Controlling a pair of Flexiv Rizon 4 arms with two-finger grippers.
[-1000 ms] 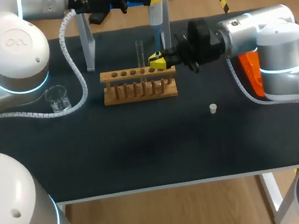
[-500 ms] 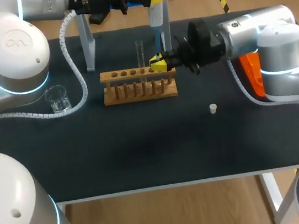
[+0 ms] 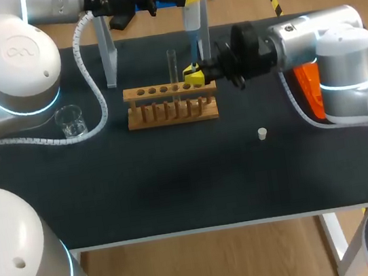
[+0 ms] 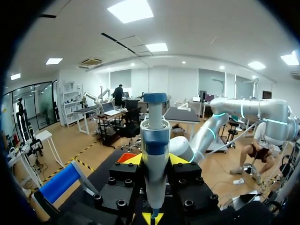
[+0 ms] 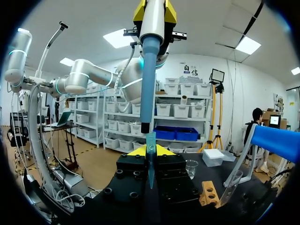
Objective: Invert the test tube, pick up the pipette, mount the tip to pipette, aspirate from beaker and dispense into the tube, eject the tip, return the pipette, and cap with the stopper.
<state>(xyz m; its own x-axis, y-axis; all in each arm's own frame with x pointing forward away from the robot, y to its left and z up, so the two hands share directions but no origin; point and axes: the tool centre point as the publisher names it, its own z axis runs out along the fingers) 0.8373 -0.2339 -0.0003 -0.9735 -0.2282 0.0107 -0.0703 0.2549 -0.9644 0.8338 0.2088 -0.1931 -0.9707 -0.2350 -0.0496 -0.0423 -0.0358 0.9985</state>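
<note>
The left tool pinches the white-and-blue pipette vertical, nozzle down, just above the upright translucent teal tip pinched by the right tool, beside the wooden rack.

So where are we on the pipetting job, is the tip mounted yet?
Not yet. Done: test tube stands upright in the rack; pipette is in the left jaws. In hand: right jaws hold the tip just under the pipette's nozzle, apart. Left: aspirate from the beaker, dispense, eject, return, cap with the stopper.
</note>
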